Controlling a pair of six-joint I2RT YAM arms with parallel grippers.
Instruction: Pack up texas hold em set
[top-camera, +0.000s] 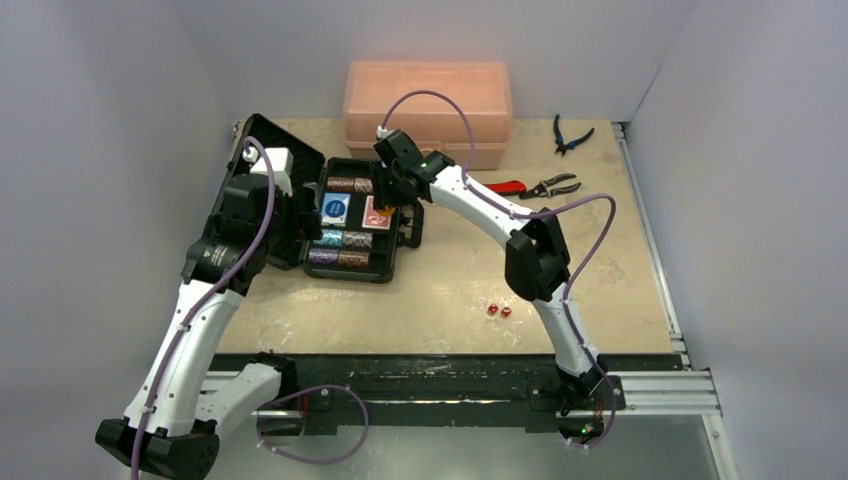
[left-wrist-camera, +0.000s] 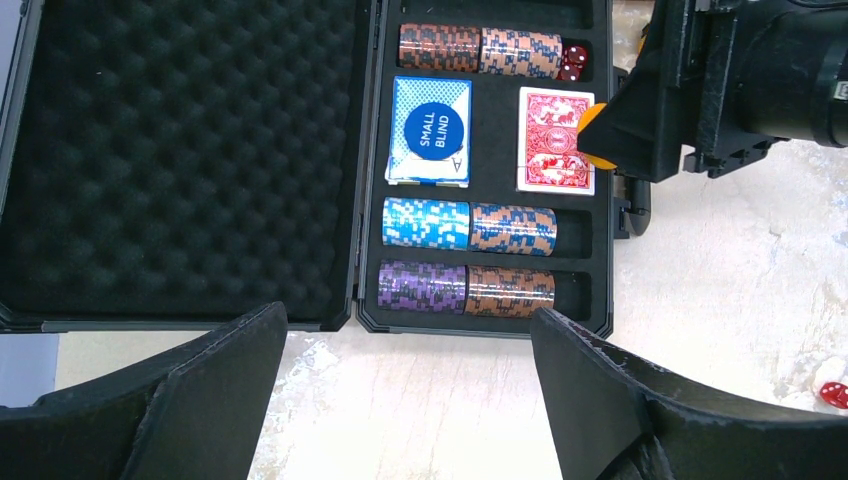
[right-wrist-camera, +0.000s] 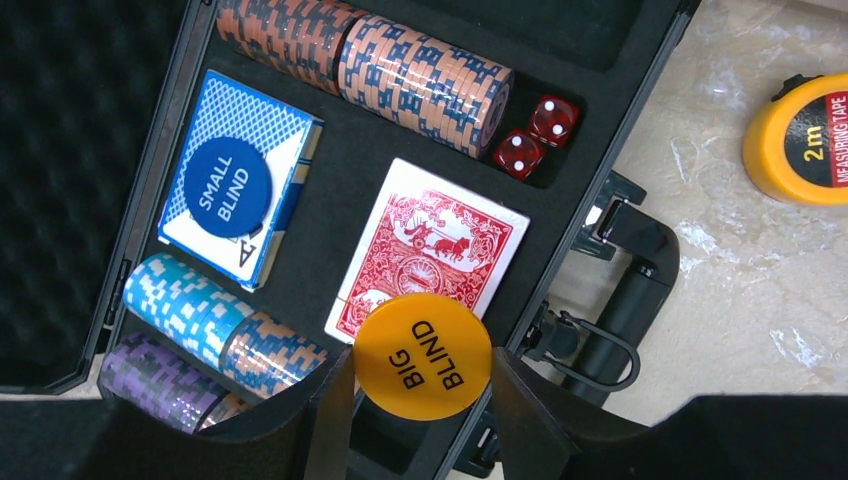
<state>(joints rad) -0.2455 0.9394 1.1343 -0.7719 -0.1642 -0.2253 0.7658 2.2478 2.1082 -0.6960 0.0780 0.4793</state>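
The black briefcase (top-camera: 404, 232) lies open, its foam lid (left-wrist-camera: 180, 150) folded out to the left. Chip stacks (left-wrist-camera: 468, 226) fill three rows. A blue "small blind" disc (right-wrist-camera: 232, 186) rests on the blue deck (right-wrist-camera: 285, 150), beside the red deck (right-wrist-camera: 430, 240). Two red dice (right-wrist-camera: 535, 137) sit in the top row. My right gripper (right-wrist-camera: 420, 365) is shut on the yellow "big blind" disc (right-wrist-camera: 424, 355), held just above the red deck's near end. My left gripper (left-wrist-camera: 408, 315) is open, with only bare table between its fingers, in front of the case. Two more dice (top-camera: 498, 311) lie on the table.
A translucent pink box (top-camera: 428, 105) stands at the back. Pliers (top-camera: 552, 186), blue cutters (top-camera: 570, 135) and a red-handled tool (top-camera: 508, 186) lie at the back right. A yellow tape measure (right-wrist-camera: 800, 135) sits beside the case handle (right-wrist-camera: 625, 300).
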